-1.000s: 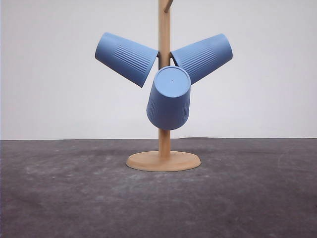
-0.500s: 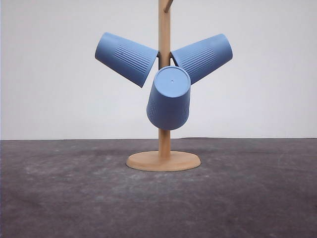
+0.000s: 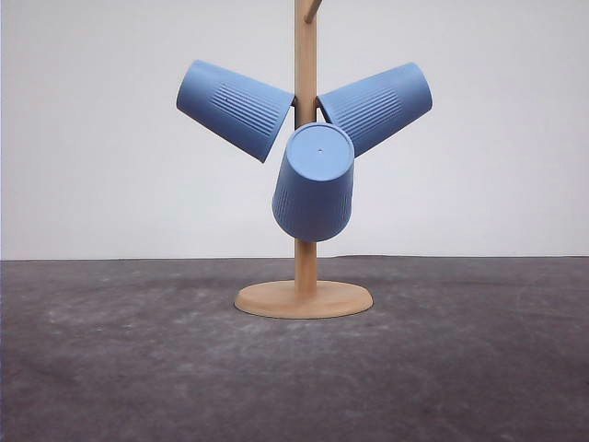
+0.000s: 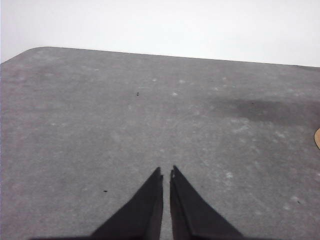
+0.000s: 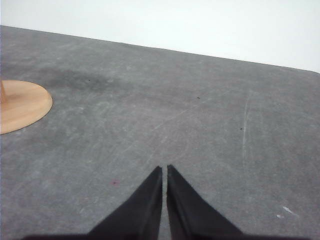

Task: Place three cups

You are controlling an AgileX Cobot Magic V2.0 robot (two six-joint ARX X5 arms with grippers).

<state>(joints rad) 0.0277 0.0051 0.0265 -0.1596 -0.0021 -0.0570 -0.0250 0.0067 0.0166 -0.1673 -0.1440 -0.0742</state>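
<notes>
Three matching light-blue cups hang upside down on a wooden stand in front of me. The left cup (image 3: 236,109) tilts up and away to the left of the pole, the right cup (image 3: 375,107) tilts up and away to the right, and the middle cup (image 3: 314,183) hangs lower, its flat base turned toward me and its open mouth pointing down. All three sit close together where their rims meet the pole (image 3: 305,55); the pegs that carry them are hidden inside the cups. Another bare peg (image 3: 313,9) juts out higher up.

I judge the cups to be light, stiff and thin-walled, probably plastic, with a matte skin and fine vertical ribs that should give my fingers some bite. They taper, so a pinch across the body could slide toward the narrow base. I would take hold around the ribbed middle, or pinch the rim wall, and lift along the peg's line.

The stand's round base (image 3: 304,299) rests on a dark grey surface (image 3: 110,368).

My left gripper (image 4: 166,172) hovers over bare surface, fingers pressed almost together with a thin slit between, holding nothing. My right gripper (image 5: 164,170) is the same, the base (image 5: 22,105) nearby.
</notes>
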